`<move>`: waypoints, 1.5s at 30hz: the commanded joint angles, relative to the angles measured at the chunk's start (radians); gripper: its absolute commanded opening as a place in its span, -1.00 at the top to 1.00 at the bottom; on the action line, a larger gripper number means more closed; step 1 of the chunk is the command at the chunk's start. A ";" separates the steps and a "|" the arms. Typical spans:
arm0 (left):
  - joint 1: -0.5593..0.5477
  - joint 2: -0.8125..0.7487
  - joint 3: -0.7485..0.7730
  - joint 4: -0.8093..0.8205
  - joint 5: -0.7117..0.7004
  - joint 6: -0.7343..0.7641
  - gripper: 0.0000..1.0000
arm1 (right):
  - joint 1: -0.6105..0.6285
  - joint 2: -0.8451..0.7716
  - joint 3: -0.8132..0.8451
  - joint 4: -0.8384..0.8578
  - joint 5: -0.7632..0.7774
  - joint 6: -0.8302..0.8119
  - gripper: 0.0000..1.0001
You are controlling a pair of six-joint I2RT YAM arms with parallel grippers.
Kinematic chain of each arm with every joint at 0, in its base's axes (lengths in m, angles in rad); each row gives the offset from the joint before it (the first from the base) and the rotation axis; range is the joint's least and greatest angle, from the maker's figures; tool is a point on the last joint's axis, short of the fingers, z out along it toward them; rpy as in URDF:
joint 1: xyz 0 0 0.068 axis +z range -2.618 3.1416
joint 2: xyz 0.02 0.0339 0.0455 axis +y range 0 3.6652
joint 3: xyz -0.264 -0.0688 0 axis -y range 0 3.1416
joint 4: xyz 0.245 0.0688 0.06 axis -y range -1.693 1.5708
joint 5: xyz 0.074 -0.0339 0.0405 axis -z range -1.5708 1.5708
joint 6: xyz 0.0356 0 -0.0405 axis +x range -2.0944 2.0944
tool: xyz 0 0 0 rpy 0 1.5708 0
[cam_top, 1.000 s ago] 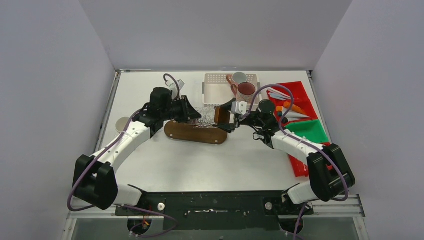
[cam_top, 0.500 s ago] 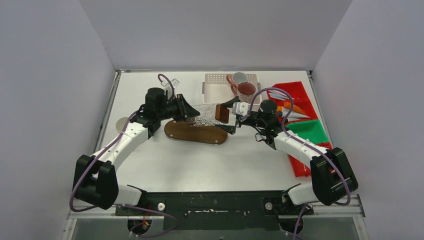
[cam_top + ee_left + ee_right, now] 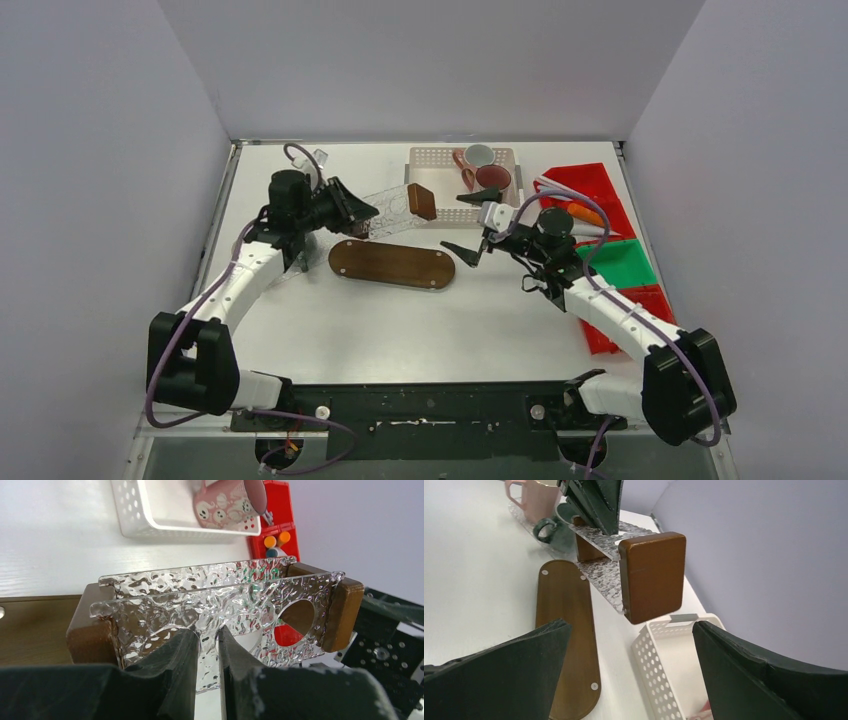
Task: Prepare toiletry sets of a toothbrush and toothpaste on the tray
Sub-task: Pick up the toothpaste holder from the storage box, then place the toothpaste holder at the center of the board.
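Note:
My left gripper point(image 3: 358, 212) is shut on a clear rippled acrylic rack point(image 3: 388, 203) with brown wooden end blocks and holds it tilted above the table; its fingers point(image 3: 182, 647) pinch one panel point(image 3: 225, 590). My right gripper point(image 3: 462, 224) is open and empty, just right of the rack's end block point(image 3: 651, 575). The oval wooden tray point(image 3: 392, 263) lies flat below. A maroon mug point(image 3: 492, 178) and a white mug with a pink handle point(image 3: 478, 156) sit in the white basket point(image 3: 432, 182). A pinkish mug point(image 3: 536, 497) and a dark green mug point(image 3: 556, 530) stand left of the rack. Toothbrushes and tubes point(image 3: 572, 215) lie in red bins.
The red bins point(image 3: 600, 190) and a green bin point(image 3: 620, 262) line the right edge of the table. The white basket stands at the back centre, close behind the raised rack. Grey walls enclose the table on three sides.
My right gripper let go of the rack's wooden end, opened and drew back to the right. My left gripper carried the rack back and left.

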 commanded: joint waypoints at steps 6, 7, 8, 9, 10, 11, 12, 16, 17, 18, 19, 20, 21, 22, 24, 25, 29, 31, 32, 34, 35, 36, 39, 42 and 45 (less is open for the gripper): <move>0.115 0.051 0.251 -0.028 -0.013 0.017 1.00 | 0.004 -0.258 -0.010 -0.107 0.154 -0.014 -1.00; 0.133 0.063 0.272 -0.044 -0.019 0.023 1.00 | 0.004 -0.284 -0.009 -0.132 0.164 -0.013 -1.00; 0.151 0.074 0.291 -0.059 -0.022 0.030 1.00 | 0.004 -0.308 -0.008 -0.159 0.176 -0.017 -1.00; 0.170 0.085 0.312 -0.076 -0.024 0.039 1.00 | 0.004 -0.335 -0.006 -0.192 0.191 -0.022 -1.00; 0.186 0.101 0.331 -0.095 -0.030 0.054 1.00 | 0.004 -0.360 -0.005 -0.235 0.213 -0.027 -1.00; 0.200 0.116 0.354 -0.122 -0.044 0.073 1.00 | 0.005 -0.384 -0.003 -0.264 0.235 -0.028 -1.00; 0.215 0.128 0.375 -0.152 -0.059 0.095 1.00 | 0.005 -0.409 -0.004 -0.291 0.257 -0.032 -1.00; 0.285 0.172 0.431 -0.245 -0.113 0.161 1.00 | 0.003 -0.501 -0.022 -0.383 0.335 -0.048 -1.00; 0.301 0.179 0.439 -0.261 -0.129 0.176 1.00 | 0.003 -0.523 -0.030 -0.400 0.356 -0.051 -1.00; 0.315 0.186 0.446 -0.277 -0.150 0.192 1.00 | 0.003 -0.542 -0.039 -0.415 0.381 -0.053 -1.00; 0.332 0.193 0.453 -0.294 -0.166 0.208 1.00 | 0.004 -0.563 -0.050 -0.425 0.414 -0.054 -1.00; 0.346 0.201 0.460 -0.310 -0.182 0.223 1.00 | 0.004 -0.581 -0.063 -0.434 0.437 -0.057 -1.00; 0.363 0.210 0.465 -0.321 -0.196 0.234 1.00 | 0.004 -0.599 -0.077 -0.438 0.461 -0.059 -1.00; 0.377 0.217 0.469 -0.331 -0.210 0.247 1.00 | 0.004 -0.617 -0.090 -0.441 0.482 -0.059 -1.00; 0.403 0.234 0.481 -0.354 -0.243 0.277 1.00 | 0.004 -0.646 -0.121 -0.440 0.525 -0.059 -1.00; 0.412 0.243 0.488 -0.366 -0.263 0.295 1.00 | 0.004 -0.663 -0.136 -0.438 0.545 -0.059 -1.00; 0.454 0.284 0.501 -0.391 -0.302 0.335 1.00 | 0.003 -0.703 -0.199 -0.407 0.619 -0.064 -1.00; 0.475 0.309 0.503 -0.395 -0.308 0.348 1.00 | 0.004 -0.717 -0.233 -0.372 0.648 -0.060 -1.00; 0.485 0.324 0.505 -0.397 -0.310 0.355 1.00 | 0.004 -0.721 -0.247 -0.354 0.657 -0.054 -1.00; 0.502 0.362 0.515 -0.402 -0.311 0.367 1.00 | 0.004 -0.725 -0.274 -0.326 0.666 -0.046 -1.00; 0.510 0.378 0.522 -0.406 -0.307 0.372 1.00 | 0.004 -0.724 -0.280 -0.319 0.667 -0.044 -1.00; 0.516 0.393 0.529 -0.412 -0.304 0.379 1.00 | 0.004 -0.723 -0.282 -0.317 0.666 -0.046 -1.00; 0.528 0.434 0.540 -0.414 -0.296 0.390 1.00 | 0.003 -0.716 -0.286 -0.315 0.676 -0.051 -1.00; 0.545 0.470 0.542 -0.423 -0.284 0.400 1.00 | 0.002 -0.713 -0.296 -0.309 0.678 -0.055 -1.00; 0.563 0.492 0.539 -0.432 -0.282 0.414 1.00 | 0.001 -0.707 -0.297 -0.304 0.679 -0.056 -1.00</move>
